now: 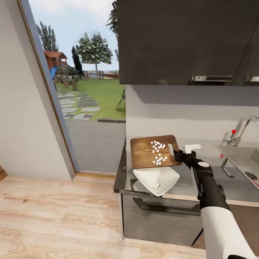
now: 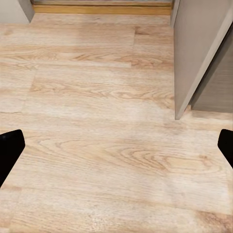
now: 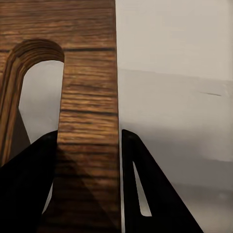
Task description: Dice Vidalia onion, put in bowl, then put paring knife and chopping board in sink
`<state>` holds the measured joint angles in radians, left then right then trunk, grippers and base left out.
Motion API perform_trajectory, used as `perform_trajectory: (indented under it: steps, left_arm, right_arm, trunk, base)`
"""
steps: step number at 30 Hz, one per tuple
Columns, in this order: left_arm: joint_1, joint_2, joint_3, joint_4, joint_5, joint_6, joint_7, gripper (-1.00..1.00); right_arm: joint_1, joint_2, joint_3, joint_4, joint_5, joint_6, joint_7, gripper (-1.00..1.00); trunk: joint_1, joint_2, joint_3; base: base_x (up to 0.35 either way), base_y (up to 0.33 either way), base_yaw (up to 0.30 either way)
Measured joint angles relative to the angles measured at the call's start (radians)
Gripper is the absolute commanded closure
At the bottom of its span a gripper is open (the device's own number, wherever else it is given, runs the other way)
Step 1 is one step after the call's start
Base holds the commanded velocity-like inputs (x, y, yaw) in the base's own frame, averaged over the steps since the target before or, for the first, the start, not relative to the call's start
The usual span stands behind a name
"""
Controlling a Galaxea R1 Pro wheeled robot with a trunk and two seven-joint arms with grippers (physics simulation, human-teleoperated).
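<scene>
The dark wooden chopping board [image 1: 144,153] is over the countertop [image 1: 185,187], its near edge above the white bowl [image 1: 162,176]. Several white diced onion pieces [image 1: 158,151] lie scattered on the board, and a couple of pieces rest in the bowl. My right gripper [image 1: 178,155] is shut on the board's end beside the handle slot. In the right wrist view the gripper [image 3: 87,145] has a black finger on each side of the wood strip [image 3: 87,97]. My left gripper [image 2: 116,145] is open over the wood floor. The sink [image 1: 235,156] is at the right.
A chrome tap [image 1: 242,131] with a red knob [image 1: 233,131] stands behind the sink. A thin grey object with a red end [image 1: 223,163] lies by the basin; I cannot tell whether it is the paring knife. Dark wall cabinets [image 1: 187,39] hang overhead. A glass door [image 1: 82,90] is at the left.
</scene>
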<state>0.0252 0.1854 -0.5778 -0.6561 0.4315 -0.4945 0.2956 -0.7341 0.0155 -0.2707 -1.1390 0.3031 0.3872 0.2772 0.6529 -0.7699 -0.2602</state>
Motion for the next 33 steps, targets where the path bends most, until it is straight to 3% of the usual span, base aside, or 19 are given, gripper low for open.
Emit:
perform_trajectory:
  steps: [5, 10, 11, 13, 16, 30, 33]
  left_arm:
    - [0.0, 0.0, 0.0, 0.0, 0.0, 0.0, 0.0, -1.0]
    - [0.0, 0.0, 0.0, 0.001, 0.0, 0.0, 0.0, -1.0]
    - [0.0, 0.0, 0.0, 0.001, 0.0, 0.0, 0.0, -1.0]
    - [0.0, 0.0, 0.001, 0.001, 0.0, 0.0, 0.0, -1.0]
    - [0.0, 0.0, 0.0, 0.001, 0.0, 0.0, 0.0, -1.0]
    - [0.0, 0.0, 0.0, 0.0, -0.001, 0.0, 0.0, -1.0]
    - [0.0, 0.0, 0.0, 0.0, -0.001, 0.0, 0.0, -1.0]
  right_arm:
    - [0.0, -0.001, 0.0, 0.01, -0.001, -0.005, 0.0, 1.0]
    - [0.0, -0.004, -0.003, 0.049, -0.001, -0.092, 0.0, 1.0]
    - [0.0, -0.004, -0.018, 0.055, 0.003, -0.098, 0.0, 1.0]
    - [0.0, -0.004, -0.094, 0.063, 0.007, -0.107, 0.0, 1.0]
    - [0.0, -0.003, -0.128, 0.065, -0.003, -0.119, 0.001, 1.0]
    - [0.0, -0.003, -0.135, 0.067, -0.005, -0.131, 0.002, 1.0]
    - [0.0, -0.003, -0.134, 0.087, -0.003, -0.175, 0.002, 1.0]
  trunk:
    - [0.0, 0.0, 0.0]
    - [0.0, 0.0, 0.0]
    - [0.0, 0.0, 0.0]
    - [0.0, 0.0, 0.0]
    - [0.0, 0.0, 0.0]
    - [0.0, 0.0, 0.0]
    - [0.0, 0.0, 0.0]
  base:
    - [0.0, 0.0, 0.0]
    - [0.0, 0.0, 0.0]
    - [0.0, 0.0, 0.0]
    - [0.0, 0.0, 0.0]
    - [0.0, 0.0, 0.0]
    - [0.0, 0.0, 0.0]
    - [0.0, 0.0, 0.0]
